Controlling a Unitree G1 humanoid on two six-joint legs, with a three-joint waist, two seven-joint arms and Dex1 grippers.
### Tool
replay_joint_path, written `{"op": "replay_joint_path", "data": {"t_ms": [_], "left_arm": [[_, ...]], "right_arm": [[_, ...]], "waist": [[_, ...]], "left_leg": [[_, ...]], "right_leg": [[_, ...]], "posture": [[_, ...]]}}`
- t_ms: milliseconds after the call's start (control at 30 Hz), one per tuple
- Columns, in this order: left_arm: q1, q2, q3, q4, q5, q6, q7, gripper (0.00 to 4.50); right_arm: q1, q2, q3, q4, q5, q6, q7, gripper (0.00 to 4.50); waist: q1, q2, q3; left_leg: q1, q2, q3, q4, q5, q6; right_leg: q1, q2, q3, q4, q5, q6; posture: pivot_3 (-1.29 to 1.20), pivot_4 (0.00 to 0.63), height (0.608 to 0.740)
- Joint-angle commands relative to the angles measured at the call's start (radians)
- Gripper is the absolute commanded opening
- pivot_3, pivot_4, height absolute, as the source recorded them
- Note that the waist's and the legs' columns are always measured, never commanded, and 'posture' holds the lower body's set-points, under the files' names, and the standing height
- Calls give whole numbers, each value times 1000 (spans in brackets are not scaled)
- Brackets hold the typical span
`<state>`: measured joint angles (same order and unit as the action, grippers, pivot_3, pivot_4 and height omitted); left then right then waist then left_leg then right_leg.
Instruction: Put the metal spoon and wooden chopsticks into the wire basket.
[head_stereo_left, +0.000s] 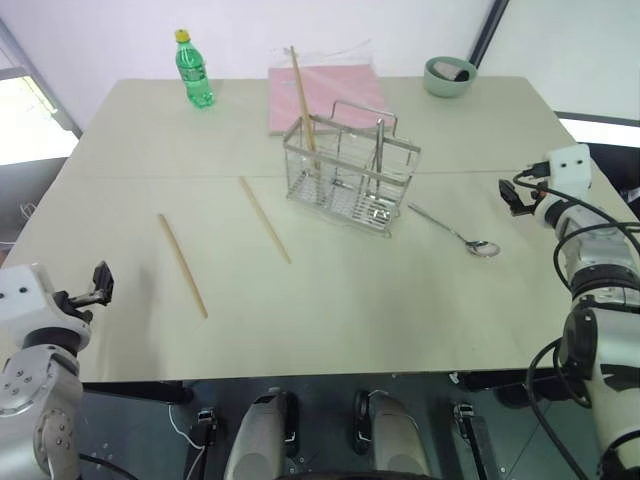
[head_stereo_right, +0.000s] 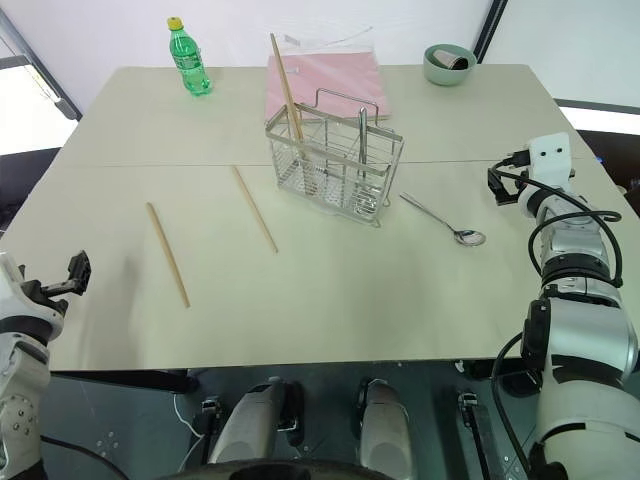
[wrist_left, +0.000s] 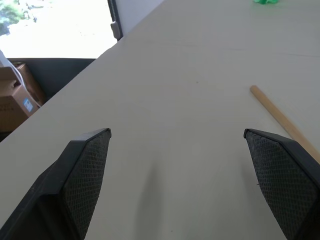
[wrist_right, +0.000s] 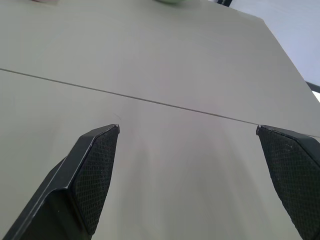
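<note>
Basket (head_stereo_left: 352, 180) mid-table, one chopstick (head_stereo_left: 303, 98) standing tilted in its left compartment. Spoon (head_stereo_left: 455, 234) flat on table just right of basket. Two chopsticks (head_stereo_left: 264, 219) (head_stereo_left: 182, 264) flat left of basket. Left gripper (wrist_left: 175, 185) spread wide, empty, at table's left edge. Right gripper (wrist_right: 200, 180) spread wide, empty, right of spoon.

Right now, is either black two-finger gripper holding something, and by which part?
Nothing is held: the left gripper and the right gripper are both open and empty.

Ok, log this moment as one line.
left hand: open, empty | right hand: open, empty | basket: one chopstick, one spoon | table: two chopsticks, spoon
</note>
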<state>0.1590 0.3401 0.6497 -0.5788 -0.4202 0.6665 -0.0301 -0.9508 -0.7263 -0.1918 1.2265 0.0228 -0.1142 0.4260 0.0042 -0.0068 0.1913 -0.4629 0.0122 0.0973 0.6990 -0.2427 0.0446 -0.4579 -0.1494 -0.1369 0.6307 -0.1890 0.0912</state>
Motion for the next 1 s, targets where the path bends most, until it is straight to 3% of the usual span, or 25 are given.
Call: {"op": "replay_joint_path", "data": {"t_ms": [33,667,800,1000], "left_arm": [[-7,24,17,-44,-7,0,-3,4471],[-95,60,-15,-102,-40,84,21,4471],[-176,130,-29,-136,-152,164,-44,4471],[-288,348,-179,-189,-366,251,-307,4471]], "right_arm": [[-19,-21,-20,-18,14,-19,-5,4500],[-83,-52,-1,-27,-3,2,40,4500],[-149,-81,45,-35,-29,21,170,4500],[-257,-103,215,-13,-157,126,444,4500]], "waist": [[0,0,0],[-1,0,0],[1,0,0],[-1,0,0]], "left_leg": [[0,0,0,0,0,0],[0,0,0,0,1,-2],[0,0,0,0,1,-2],[0,0,0,0,1,-2]], "right_leg": [[0,0,0,0,0,0],[0,0,0,0,0,0],[0,0,0,1,0,0],[0,0,1,0,0,-1]], "posture": [[0,150,692],[0,150,692],[0,150,692],[0,150,692]]}}
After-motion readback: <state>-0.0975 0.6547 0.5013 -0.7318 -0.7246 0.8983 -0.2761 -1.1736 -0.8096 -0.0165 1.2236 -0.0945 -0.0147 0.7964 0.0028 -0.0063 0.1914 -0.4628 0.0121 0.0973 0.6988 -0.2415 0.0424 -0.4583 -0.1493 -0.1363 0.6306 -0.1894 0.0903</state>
